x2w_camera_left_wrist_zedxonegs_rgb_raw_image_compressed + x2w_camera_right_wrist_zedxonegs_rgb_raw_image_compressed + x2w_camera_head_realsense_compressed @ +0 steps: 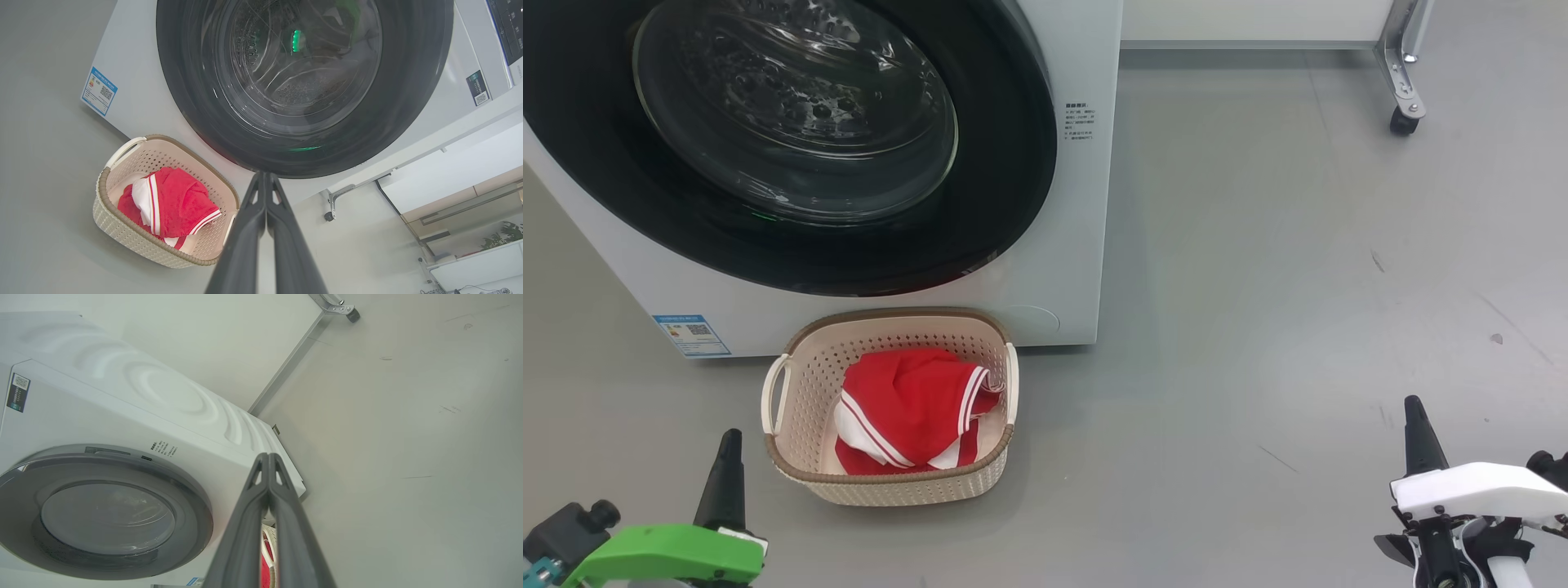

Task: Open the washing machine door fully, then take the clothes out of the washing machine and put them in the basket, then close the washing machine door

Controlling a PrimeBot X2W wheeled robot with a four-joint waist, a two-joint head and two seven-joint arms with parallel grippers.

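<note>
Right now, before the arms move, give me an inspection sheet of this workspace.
surface: grey floor, a few scuffs.
job's things: washer with door shut; red clothes in the basket at its foot.
clutter: nothing seen.
grippers: left gripper and right gripper hang low, jaws shut, empty.
cables: dark line on the floor behind the washer, maybe a cord.
surroundings: metal leg on a caster; shelf with a plant.
</note>
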